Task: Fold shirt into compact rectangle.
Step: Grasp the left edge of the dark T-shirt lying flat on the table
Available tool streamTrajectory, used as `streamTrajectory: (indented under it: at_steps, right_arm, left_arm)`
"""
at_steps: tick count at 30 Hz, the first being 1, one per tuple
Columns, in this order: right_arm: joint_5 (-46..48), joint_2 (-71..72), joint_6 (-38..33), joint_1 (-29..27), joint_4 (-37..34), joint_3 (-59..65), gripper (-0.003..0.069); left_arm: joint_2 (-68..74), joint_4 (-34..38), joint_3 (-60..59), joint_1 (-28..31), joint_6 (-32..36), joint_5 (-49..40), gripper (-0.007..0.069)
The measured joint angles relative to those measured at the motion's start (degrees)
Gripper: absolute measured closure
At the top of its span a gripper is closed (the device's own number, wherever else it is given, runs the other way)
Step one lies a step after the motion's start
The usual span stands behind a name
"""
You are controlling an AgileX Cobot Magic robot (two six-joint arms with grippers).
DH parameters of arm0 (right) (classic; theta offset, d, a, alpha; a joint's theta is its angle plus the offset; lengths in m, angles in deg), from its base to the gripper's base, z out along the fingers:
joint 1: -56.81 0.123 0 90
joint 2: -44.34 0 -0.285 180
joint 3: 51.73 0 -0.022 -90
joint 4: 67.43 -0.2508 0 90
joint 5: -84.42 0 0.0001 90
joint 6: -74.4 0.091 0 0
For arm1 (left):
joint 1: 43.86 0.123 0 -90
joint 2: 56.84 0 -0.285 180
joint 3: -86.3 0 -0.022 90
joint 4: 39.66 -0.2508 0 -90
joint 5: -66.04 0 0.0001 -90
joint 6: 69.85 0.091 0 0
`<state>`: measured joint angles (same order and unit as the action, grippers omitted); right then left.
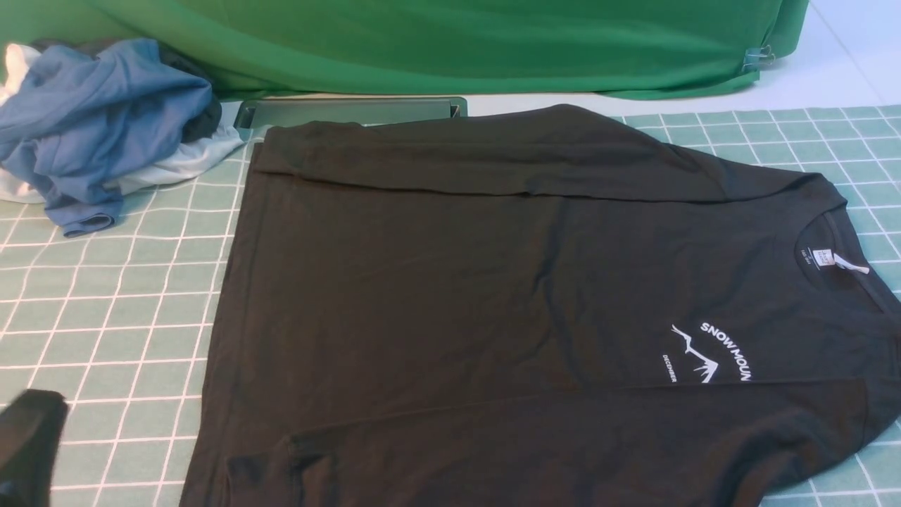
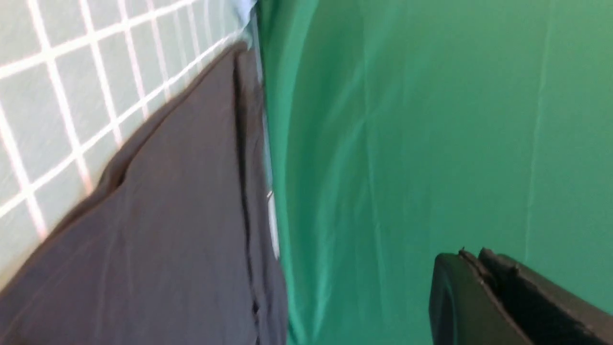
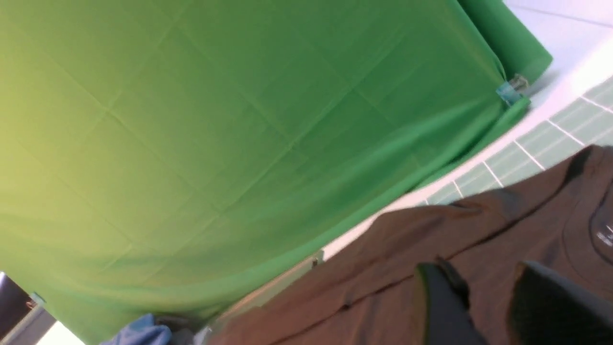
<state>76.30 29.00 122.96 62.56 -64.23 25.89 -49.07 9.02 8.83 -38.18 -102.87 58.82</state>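
Black T-shirt (image 1: 457, 296) lies flat on the gridded counter (image 1: 105, 317), collar rightward, both side edges folded inward, narrowing it for a crosswise fold. Left gripper (image 2: 471, 256) is closed, empty; right gripper (image 3: 479, 273) hovers above it, jaws parted, empty

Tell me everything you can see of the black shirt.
The black shirt is a soft, knit-looking T-shirt lying flat, front up, on the checked mat, collar toward the robot's right, hem toward its left. Its far and near sides are folded inward, leaving long creases. A white label sits inside the collar, and a white mountain print reading "SNOW MOUN" marks the chest.
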Motion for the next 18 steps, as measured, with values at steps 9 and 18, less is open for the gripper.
streamTrajectory:
  at_steps: [9, 18]
  right_arm:
    - [-8.0, -0.1, -12.1, 0.0, 0.0, -1.6, 0.0529]
    - [22.4, -10.4, -34.9, 0.0, 0.0, -26.5, 0.063]
  left_arm:
    - [0.0, 0.9, 0.1, 0.0, -1.5, 11.2, 0.0606]
    - [0.3, -16.6, 14.9, 0.0, -1.7, 6.6, 0.0606]
